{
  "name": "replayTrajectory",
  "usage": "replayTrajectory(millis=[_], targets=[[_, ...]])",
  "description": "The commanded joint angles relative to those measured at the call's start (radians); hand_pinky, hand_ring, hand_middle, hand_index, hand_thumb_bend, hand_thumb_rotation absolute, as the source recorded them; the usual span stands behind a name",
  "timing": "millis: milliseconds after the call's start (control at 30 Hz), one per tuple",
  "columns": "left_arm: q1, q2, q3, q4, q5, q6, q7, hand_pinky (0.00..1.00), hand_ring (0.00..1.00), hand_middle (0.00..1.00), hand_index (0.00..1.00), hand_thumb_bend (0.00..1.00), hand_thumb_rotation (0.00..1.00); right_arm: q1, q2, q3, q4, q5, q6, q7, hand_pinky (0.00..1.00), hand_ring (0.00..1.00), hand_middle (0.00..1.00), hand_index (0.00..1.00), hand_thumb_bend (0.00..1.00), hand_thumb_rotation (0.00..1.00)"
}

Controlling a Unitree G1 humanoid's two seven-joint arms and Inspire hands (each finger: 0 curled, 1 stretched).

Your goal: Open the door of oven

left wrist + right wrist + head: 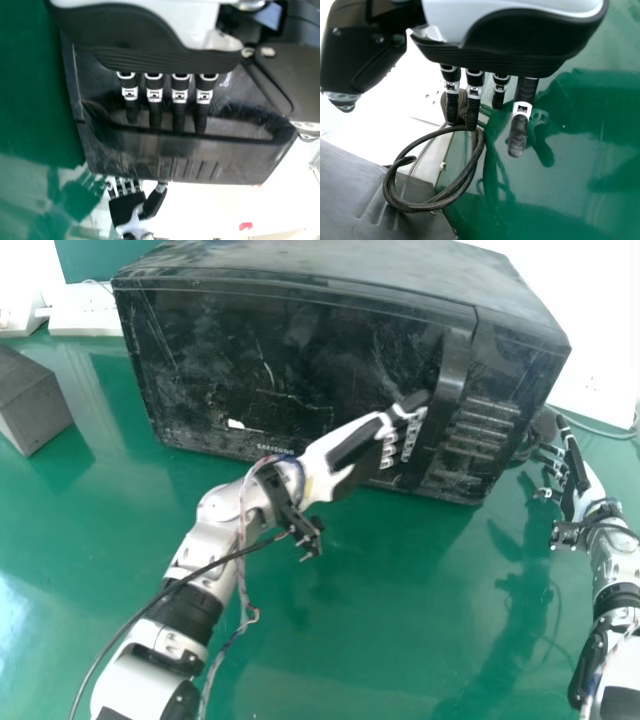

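While the oven point(300, 360) stands at twelve o'clock, the left hand point(352, 446) has straight fingers point(202, 117) at its handle point(453, 370); the right hand point(585, 490), at three o'clock, has relaxed ones.

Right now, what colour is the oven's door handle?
The door handle is black, seen best in the head view.

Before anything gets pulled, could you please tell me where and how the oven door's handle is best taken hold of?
Probably near the middle of the handle, coming from the robot's left, across the door, with the left hand hooking its fingers behind the handle's long edge. The handle is a long raised bar with a hollow along that side, which should give the fingers purchase.
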State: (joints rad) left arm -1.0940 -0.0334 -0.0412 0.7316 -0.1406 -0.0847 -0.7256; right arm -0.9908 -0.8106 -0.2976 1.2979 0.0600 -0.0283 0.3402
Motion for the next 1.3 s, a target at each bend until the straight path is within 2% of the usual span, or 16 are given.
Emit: replayTrajectory(millis=[0, 200, 333, 467, 633, 900, 1000, 1133, 1267], targets=[[0.009, -0.016, -0.010, -0.039, -0.022, 0.013, -0.016, 0.91, 1.00, 1.00, 1.00, 1.00, 0.90, 0.063, 0.043, 0.016, 0.042, -0.021, 0.055, 0.012, 0.69, 0.74, 0.82, 0.85, 1.00, 1.00], [0.028, -0.025, -0.023, -0.090, -0.021, 0.018, -0.035, 0.94, 1.00, 1.00, 1.00, 1.00, 0.91, 0.064, 0.044, 0.018, 0.042, -0.023, 0.049, 0.012, 0.69, 0.75, 0.83, 0.87, 1.00, 1.00], [0.024, -0.037, -0.034, -0.065, 0.001, -0.036, -0.023, 0.95, 1.00, 1.00, 1.00, 1.00, 0.91, 0.063, 0.042, 0.014, 0.043, -0.019, 0.055, 0.016, 0.67, 0.73, 0.83, 0.86, 1.00, 1.00], [0.021, -0.043, -0.045, -0.050, 0.013, -0.050, -0.011, 0.94, 1.00, 1.00, 1.00, 1.00, 0.91, 0.062, 0.043, 0.015, 0.042, -0.020, 0.056, 0.008, 0.67, 0.71, 0.82, 0.85, 1.00, 1.00], [0.017, -0.040, -0.054, -0.033, 0.027, -0.070, -0.004, 0.91, 1.00, 1.00, 1.00, 1.00, 0.93, 0.064, 0.041, 0.015, 0.042, -0.019, 0.050, 0.020, 0.70, 0.73, 0.82, 0.87, 0.98, 1.00], [0.021, -0.046, -0.059, -0.045, 0.017, -0.059, -0.013, 0.91, 1.00, 1.00, 1.00, 1.00, 0.93, 0.062, 0.043, 0.017, 0.042, -0.021, 0.052, 0.014, 0.68, 0.73, 0.83, 0.86, 0.99, 1.00], [0.026, -0.047, -0.065, -0.055, 0.017, -0.055, -0.016, 0.91, 1.00, 1.00, 1.00, 1.00, 0.93, 0.062, 0.043, 0.018, 0.042, -0.022, 0.051, 0.018, 0.71, 0.75, 0.82, 0.87, 1.00, 1.00], [0.032, -0.048, -0.073, -0.071, 0.015, -0.039, -0.020, 0.91, 1.00, 1.00, 1.00, 1.00, 0.93, 0.060, 0.045, 0.014, 0.043, -0.019, 0.055, 0.010, 0.70, 0.72, 0.80, 0.86, 1.00, 1.00], [0.039, -0.052, -0.081, -0.084, 0.015, -0.042, -0.022, 0.86, 0.97, 0.99, 1.00, 1.00, 0.92, 0.059, 0.043, 0.010, 0.044, -0.014, 0.064, 0.021, 0.73, 0.74, 0.83, 0.87, 1.00, 1.00]])
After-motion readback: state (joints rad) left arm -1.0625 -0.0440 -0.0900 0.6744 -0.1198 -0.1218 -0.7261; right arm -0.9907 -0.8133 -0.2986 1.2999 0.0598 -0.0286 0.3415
